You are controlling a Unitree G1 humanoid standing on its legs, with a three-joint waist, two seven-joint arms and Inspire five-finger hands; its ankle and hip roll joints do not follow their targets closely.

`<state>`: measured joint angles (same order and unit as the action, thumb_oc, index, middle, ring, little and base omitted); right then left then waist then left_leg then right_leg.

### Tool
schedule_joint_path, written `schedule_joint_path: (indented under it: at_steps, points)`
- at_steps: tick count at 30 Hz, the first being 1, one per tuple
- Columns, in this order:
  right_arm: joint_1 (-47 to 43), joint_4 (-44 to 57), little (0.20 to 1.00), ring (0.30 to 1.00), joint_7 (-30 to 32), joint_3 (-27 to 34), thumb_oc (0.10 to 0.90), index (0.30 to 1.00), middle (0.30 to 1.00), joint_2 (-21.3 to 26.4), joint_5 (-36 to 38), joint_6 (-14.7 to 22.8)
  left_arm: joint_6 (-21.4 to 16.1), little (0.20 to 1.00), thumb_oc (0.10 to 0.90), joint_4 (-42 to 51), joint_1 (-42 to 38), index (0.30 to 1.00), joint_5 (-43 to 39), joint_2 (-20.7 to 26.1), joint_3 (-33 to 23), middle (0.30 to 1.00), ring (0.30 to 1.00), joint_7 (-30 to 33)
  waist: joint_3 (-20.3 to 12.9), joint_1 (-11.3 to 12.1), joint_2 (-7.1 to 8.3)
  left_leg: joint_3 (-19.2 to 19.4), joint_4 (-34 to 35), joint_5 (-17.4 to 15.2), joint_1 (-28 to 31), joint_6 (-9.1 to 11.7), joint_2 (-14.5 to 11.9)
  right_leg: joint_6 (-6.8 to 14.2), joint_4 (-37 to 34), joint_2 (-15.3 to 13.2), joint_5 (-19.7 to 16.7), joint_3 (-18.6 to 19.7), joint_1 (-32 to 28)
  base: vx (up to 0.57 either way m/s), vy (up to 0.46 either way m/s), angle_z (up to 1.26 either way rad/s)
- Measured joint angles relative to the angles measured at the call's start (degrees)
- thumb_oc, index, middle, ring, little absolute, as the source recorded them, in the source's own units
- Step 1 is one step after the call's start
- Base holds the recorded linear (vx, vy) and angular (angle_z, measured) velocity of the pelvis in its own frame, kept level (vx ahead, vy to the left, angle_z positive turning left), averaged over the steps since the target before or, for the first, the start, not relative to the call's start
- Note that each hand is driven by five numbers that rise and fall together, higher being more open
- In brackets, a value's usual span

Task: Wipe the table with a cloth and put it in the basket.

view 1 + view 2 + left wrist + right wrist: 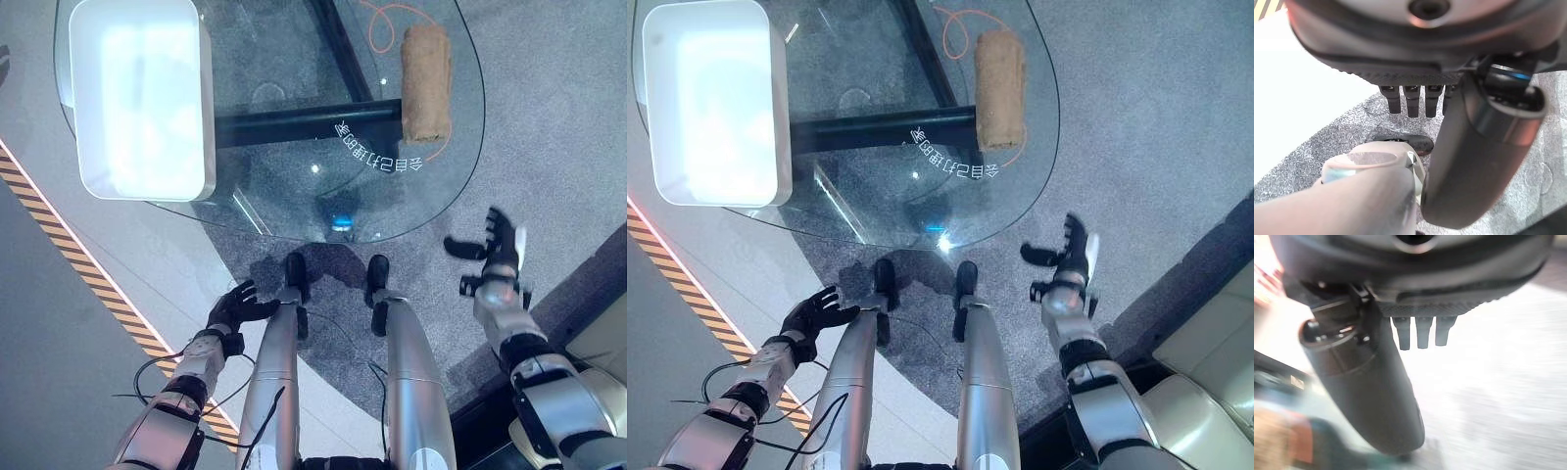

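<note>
Brown cloth [426, 83] lies rolled on the glass bench [294, 186], far right side; white basket [142, 98] sits far left. Left hand [238, 306] and right hand [500, 257] hang low, short of the bench, fingers relaxed, empty. Right hand's reach just started, I judge.

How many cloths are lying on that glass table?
1. A folded brown cloth lies on the far right part of the glass table, apart from the white basket on the left. I see no other cloth.
</note>
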<state>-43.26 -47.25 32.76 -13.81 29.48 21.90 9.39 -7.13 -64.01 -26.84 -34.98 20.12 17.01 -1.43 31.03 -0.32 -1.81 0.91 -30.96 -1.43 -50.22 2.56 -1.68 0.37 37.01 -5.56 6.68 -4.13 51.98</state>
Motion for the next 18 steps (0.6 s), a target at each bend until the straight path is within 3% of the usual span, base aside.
schedule_joint_path:
  at_steps: [4,11,18]
  points:
    - [-5.88,3.45,0.9,0.9,4.92,-0.3,0.8,0.9,0.9,0.01,0.77,0.69,-0.53,0.9,0.8,-0.28,0.02,0.9,-0.4,-0.04,0.38,0.9,0.9,0.29,0.0,0.18,0.0,0.05,0.22,-0.15,-0.2,0.2,0.02,0.07,-0.16,-0.06,0.02,0.02,0.34,0.0,0.0,0.0]
    - [-9.04,8.38,0.9,0.9,7.4,-3.26,0.8,0.9,0.9,-0.35,0.7,0.42,-0.9,0.9,0.8,-0.28,-0.03,0.9,-0.4,-0.11,0.43,0.9,0.9,0.46,0.0,0.17,0.0,0.3,1.79,0.4,-0.11,0.37,0.11,0.08,-0.73,-0.1,-0.27,0.1,0.8,0.0,0.004,0.0]
    - [-10.84,9.71,0.9,0.9,7.4,-5.5,0.8,0.9,0.9,-1.59,0.82,-3.61,-0.95,0.9,0.8,-0.31,-0.03,0.9,-0.39,-0.52,0.4,0.9,0.9,0.48,0.02,0.84,-0.05,0.59,1.96,0.43,0.5,0.4,0.14,0.03,-0.28,-0.16,-0.34,0.14,0.44,0.0,0.0,0.0]
